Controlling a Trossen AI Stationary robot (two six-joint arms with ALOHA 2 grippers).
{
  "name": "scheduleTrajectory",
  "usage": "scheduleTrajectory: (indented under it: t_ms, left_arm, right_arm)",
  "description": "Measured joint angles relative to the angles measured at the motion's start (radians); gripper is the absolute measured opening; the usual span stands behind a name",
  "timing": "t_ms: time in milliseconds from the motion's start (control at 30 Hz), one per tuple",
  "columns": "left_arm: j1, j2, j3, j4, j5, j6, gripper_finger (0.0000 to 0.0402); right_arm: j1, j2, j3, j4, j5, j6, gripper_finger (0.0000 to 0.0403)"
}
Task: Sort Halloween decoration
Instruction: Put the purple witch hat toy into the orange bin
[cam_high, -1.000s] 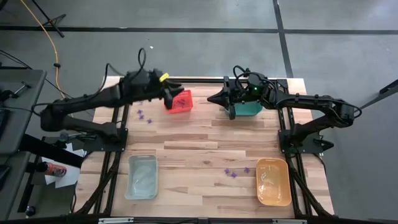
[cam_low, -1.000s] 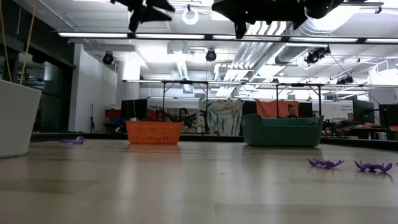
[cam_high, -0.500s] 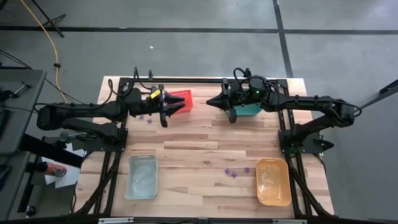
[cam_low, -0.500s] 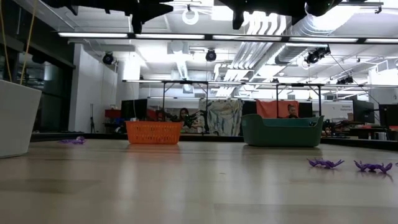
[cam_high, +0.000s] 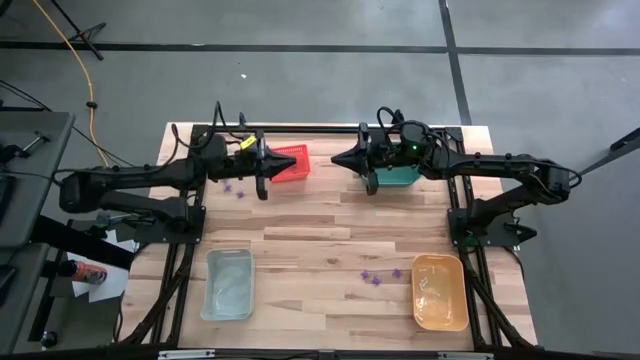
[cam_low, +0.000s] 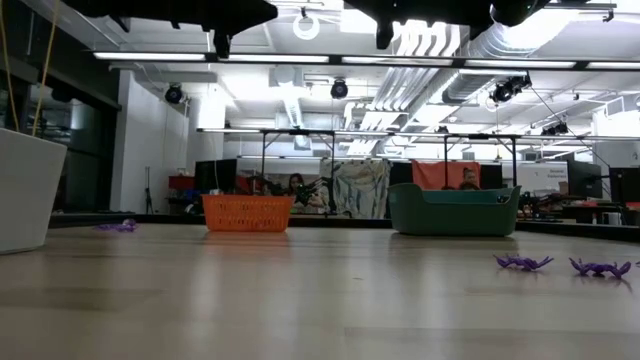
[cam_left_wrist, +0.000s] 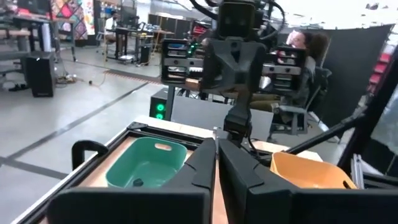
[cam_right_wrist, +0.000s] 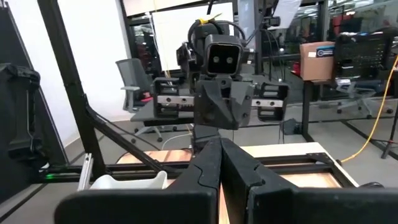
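3 purple trinkets (cam_high: 232, 186) lie on the table (cam_high: 330, 225) near the red bin (cam_high: 291, 163), just below the raised left gripper (cam_high: 263, 172), whose jaws are closed and empty. 3 more trinkets (cam_high: 377, 276) lie beside the orange bin (cam_high: 439, 291), well apart from the right gripper (cam_high: 340, 158), also closed and empty, near the green bin (cam_high: 400, 176).

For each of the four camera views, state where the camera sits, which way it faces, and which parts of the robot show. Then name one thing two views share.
High view: overhead, looking straight down; both arms, left end effector, right end effector.
Low view: table height, looking across; arms overhead, purple trinkets.
Left wrist view: faces the right arm; own shut fingers, green bin.
Right wrist view: faces the left arm; own shut fingers.
Shared: the green bin, in high, low and left wrist views.
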Motion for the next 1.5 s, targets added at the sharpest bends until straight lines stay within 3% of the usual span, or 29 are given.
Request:
scheduleTrajectory:
  t_ms: [200, 467, 667, 767, 867, 1200, 1500]
  left_arm:
    - [0.073, -0.008, 0.011, -0.069, -0.008, -0.072, 0.0001]
    - [0.304, 0.051, 0.256, -0.752, -0.254, -0.036, 0.0000]
    - [0.604, 0.274, 0.436, -1.315, -0.286, 0.006, 0.0000]
    - [0.707, 0.419, 0.475, -1.489, -0.288, 0.062, 0.0000]
    - [0.750, 0.541, 0.489, -1.542, -0.298, 0.118, 0.0000]
    - [0.736, 0.834, 0.535, -1.522, -0.317, 0.212, 0.0002]
    - [0.733, 0.908, 0.539, -1.526, -0.320, 0.278, 0.0054]
  right_arm:
    - [-0.002, 0.000, 0.000, -0.001, 0.002, 0.010, 0.0000]
    - [-0.011, 0.000, 0.000, -0.036, 0.015, -0.011, 0.0000]
    - [-0.044, 0.000, 0.000, -0.088, 0.016, -0.027, 0.0000]
    - [-0.061, 0.000, 0.000, -0.114, 0.017, -0.035, 0.0000]
    - [-0.073, 0.000, 0.000, -0.143, 0.017, -0.059, 0.0000]
    - [-0.082, 0.000, 0.000, -0.158, 0.017, -0.069, 0.0000]
    - [-0.082, 0.000, 0.000, -0.159, 0.017, -0.061, 0.0000]
